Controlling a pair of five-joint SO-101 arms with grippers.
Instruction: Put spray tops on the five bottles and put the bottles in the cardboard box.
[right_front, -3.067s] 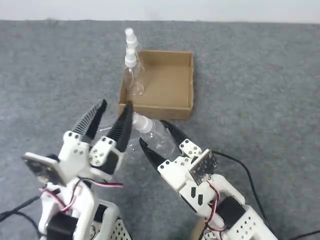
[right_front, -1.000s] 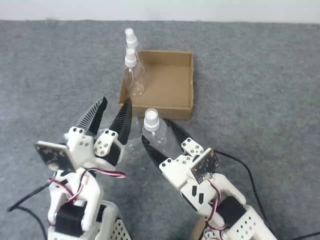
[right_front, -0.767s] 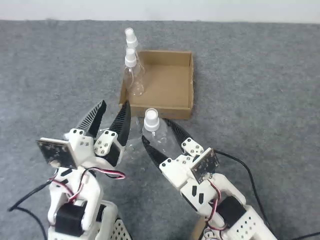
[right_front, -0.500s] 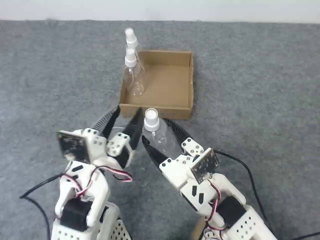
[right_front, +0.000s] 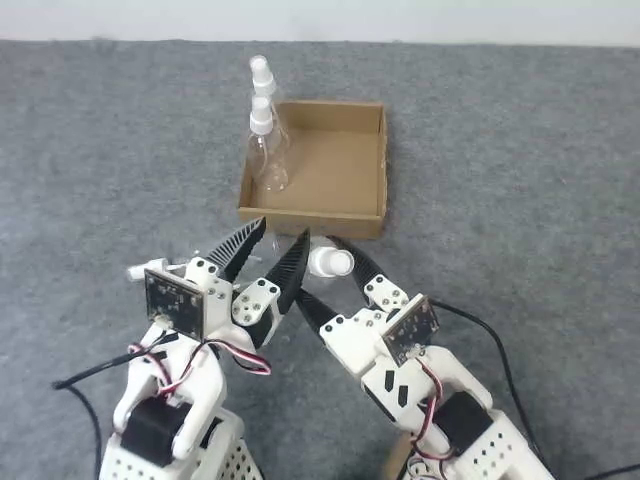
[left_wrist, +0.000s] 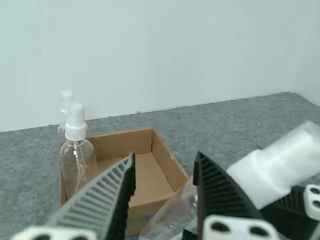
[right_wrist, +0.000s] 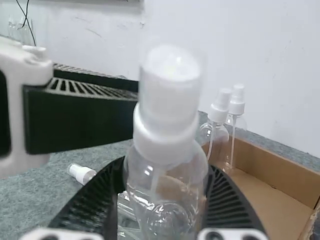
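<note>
Ahead, two bottles (right_front: 266, 155) stand at the cardboard box (right_front: 340, 222).

The clear plastic spray bottle (right_wrist: 165, 185) has a white top. The left end effector (right_front: 283, 230) and right end effector (right_front: 317, 268) have black ribbed fingers on white bodies, trailing red and black wires (right_front: 170, 365). The square cardboard box (right_front: 310, 215) is plain brown. The two other clear bottles (right_front: 268, 160) carry white tops. The carpet-like counter (right_front: 520, 180) is speckled grey.
</note>
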